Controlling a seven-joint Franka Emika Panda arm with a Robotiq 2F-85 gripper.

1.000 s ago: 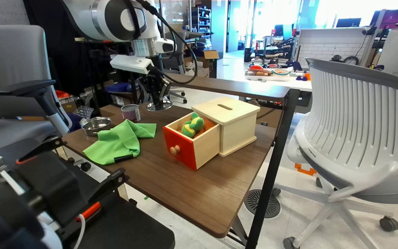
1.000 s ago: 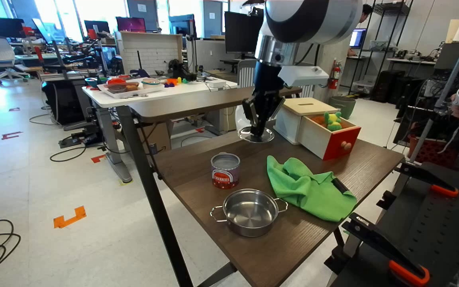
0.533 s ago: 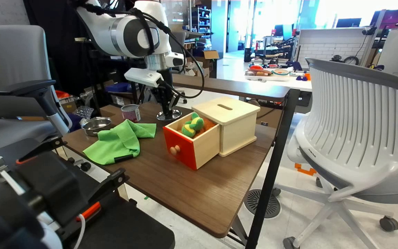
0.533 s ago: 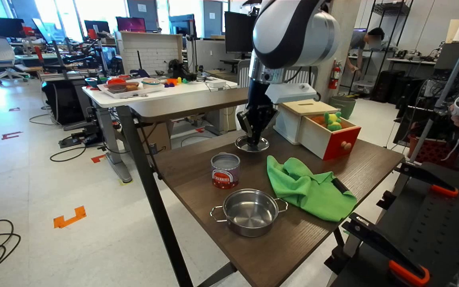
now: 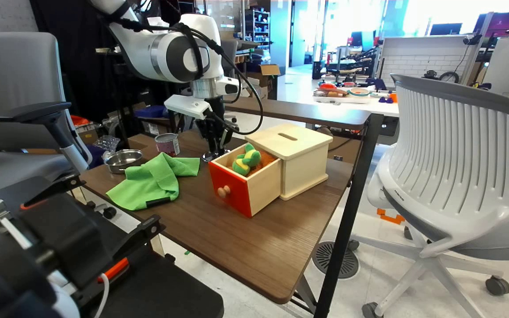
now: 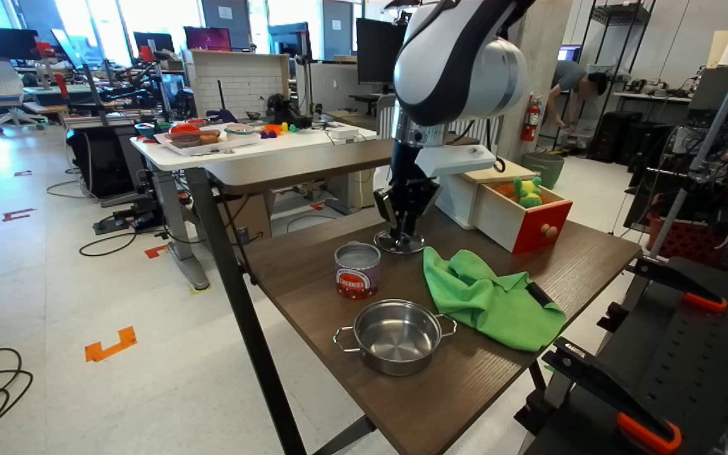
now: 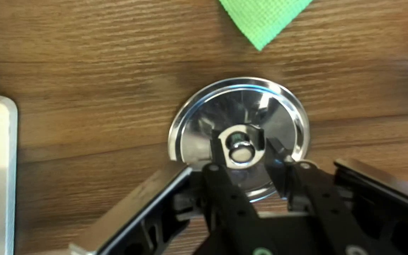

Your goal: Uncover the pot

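Note:
The steel pot (image 6: 397, 363) stands uncovered near the table's corner, and it also shows in an exterior view (image 5: 124, 164). Its round shiny lid (image 6: 384, 242) appears to lie flat on the table beyond the can, beside the drawer box. The lid also shows in the wrist view (image 7: 204, 109) and, partly hidden, in an exterior view (image 5: 207, 157). My gripper (image 7: 244, 139) points down over the lid. Its fingers stand on both sides of the lid's knob (image 7: 242, 154), with a visible gap on each side. The gripper (image 6: 404, 231) is low over the lid in both exterior views.
A cherries can (image 6: 357, 273) stands between lid and pot. A green cloth (image 6: 490, 303) lies beside them; its corner is near the lid. A wooden box (image 5: 303, 172) with an open red-fronted drawer (image 5: 232, 192) holding a green toy stands close to the gripper.
The arm has come down with the lid, toward the drawer box and the cloth. The lid hung above the table a second ago and now appears to rest on it. Pot, can and cloth are unmoved.

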